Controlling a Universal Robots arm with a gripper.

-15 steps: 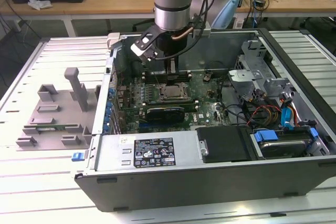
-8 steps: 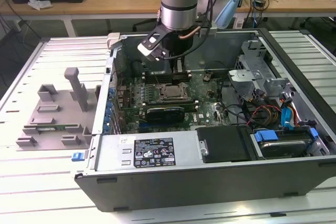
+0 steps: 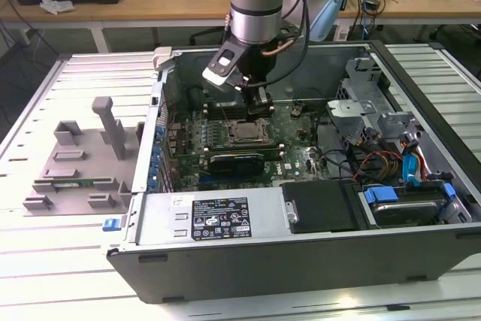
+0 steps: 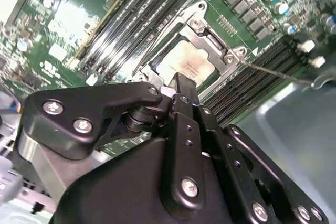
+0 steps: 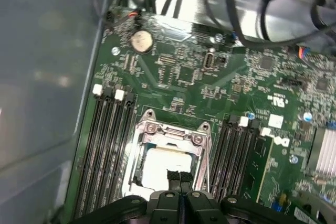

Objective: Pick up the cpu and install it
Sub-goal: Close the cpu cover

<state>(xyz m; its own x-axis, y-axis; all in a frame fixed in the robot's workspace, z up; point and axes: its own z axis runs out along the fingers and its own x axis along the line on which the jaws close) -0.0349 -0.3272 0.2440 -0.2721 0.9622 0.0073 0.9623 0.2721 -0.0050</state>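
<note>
The cpu (image 4: 184, 64) (image 5: 160, 163) is a small silvery square that lies flat inside the metal-framed socket (image 5: 173, 129) of the green motherboard (image 5: 184, 72). In the exterior view the cpu (image 3: 245, 131) sits in the middle of the open computer case (image 3: 301, 261). My gripper (image 5: 178, 178) (image 4: 182, 83) (image 3: 259, 103) hangs just above the cpu's near edge. Its black fingers are pressed together, shut, with nothing between them. I cannot tell whether the fingertips touch the chip.
Black memory slots (image 5: 107, 140) (image 5: 236, 150) flank the socket. Cables (image 3: 376, 159) and a drive (image 3: 406, 208) fill the case at the exterior view's right. A grey parts fixture (image 3: 75, 163) lies on the table at the left, outside the case wall (image 3: 150, 133).
</note>
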